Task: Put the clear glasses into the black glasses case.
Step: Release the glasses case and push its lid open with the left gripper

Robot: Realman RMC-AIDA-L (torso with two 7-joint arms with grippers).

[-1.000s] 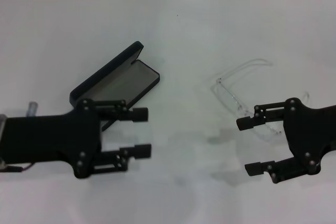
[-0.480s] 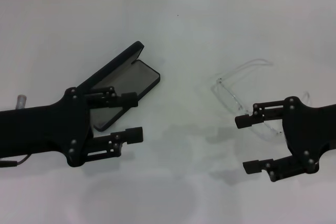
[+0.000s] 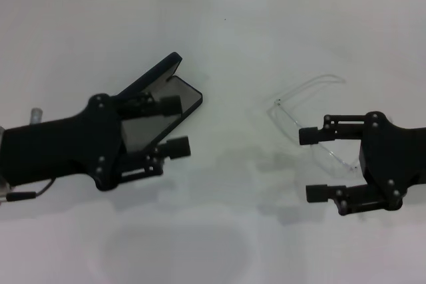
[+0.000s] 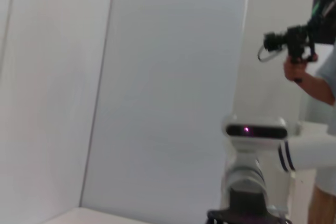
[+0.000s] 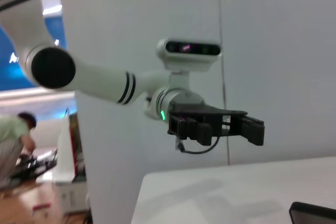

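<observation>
Since half a second ago the left gripper (image 3: 172, 126) has swung up and over the black glasses case (image 3: 174, 98), so that its upper finger now crosses the grey lining where before it lay nearer the case's lower end; its fingers stand apart, holding nothing. Over the same interval the right gripper (image 3: 313, 164) has shifted slightly straight up the table, its two fingers also spread wide and empty, the upper fingertip overlapping the lens of the clear glasses (image 3: 301, 112). Counted out: one case, one pair of glasses, two grippers. That case lies open on the white table (image 3: 239, 38), lid raised on its far long edge, and the visible lining holds nothing, though the left arm hides its nearer part. To the right of the case, well apart from it, the glasses rest on the table outside it, unmoved. In the right wrist view the left gripper (image 5: 247, 127) appears farther off above the table.
</observation>
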